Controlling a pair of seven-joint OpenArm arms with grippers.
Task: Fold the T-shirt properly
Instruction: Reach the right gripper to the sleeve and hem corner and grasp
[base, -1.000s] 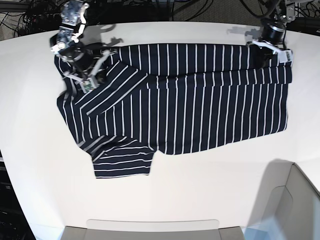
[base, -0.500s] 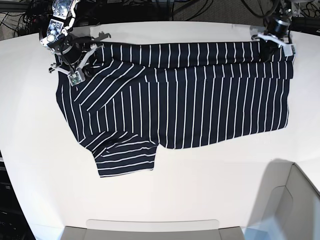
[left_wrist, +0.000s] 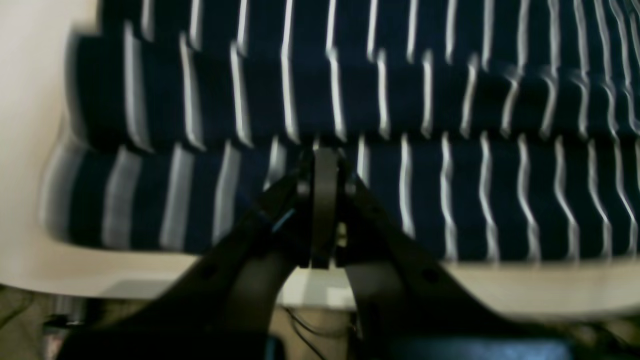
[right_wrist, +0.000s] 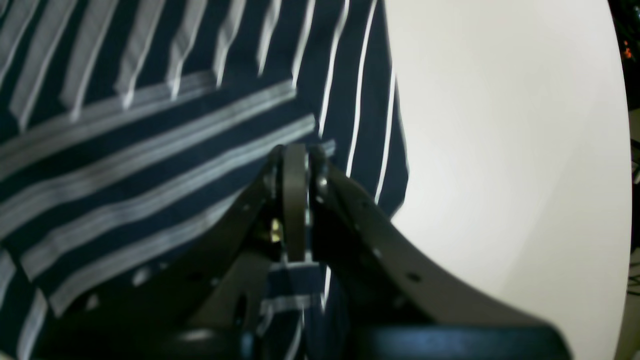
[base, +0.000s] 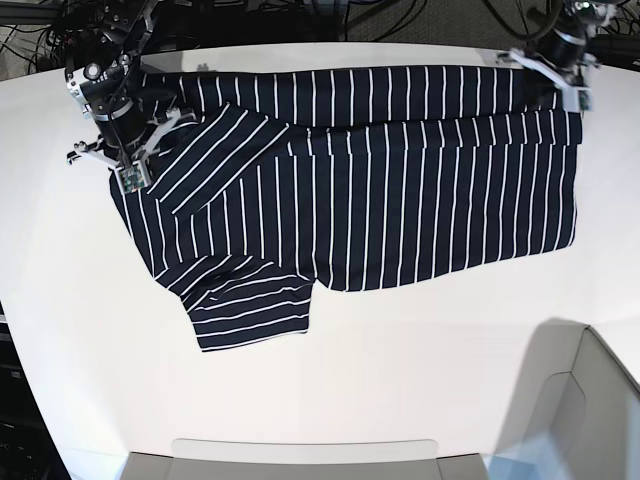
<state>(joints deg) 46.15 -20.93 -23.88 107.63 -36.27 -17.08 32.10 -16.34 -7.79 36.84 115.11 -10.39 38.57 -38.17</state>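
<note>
The dark navy T-shirt with thin white stripes lies spread on the white table, its far edge folded over toward me and one sleeve sticking out at the front left. My right gripper is at the shirt's far-left corner. In the right wrist view the gripper is shut on a fold of the shirt. My left gripper is at the far-right corner. In the left wrist view it is shut on the shirt's edge.
A grey bin stands at the front right corner and a grey tray edge runs along the front. Dark cables lie behind the table's far edge, which is close behind both grippers.
Both grippers have drawn the shirt's far edge toward the back of the table. The right gripper has moved left, the left gripper right, and the fold has stretched out wider and flatter.
</note>
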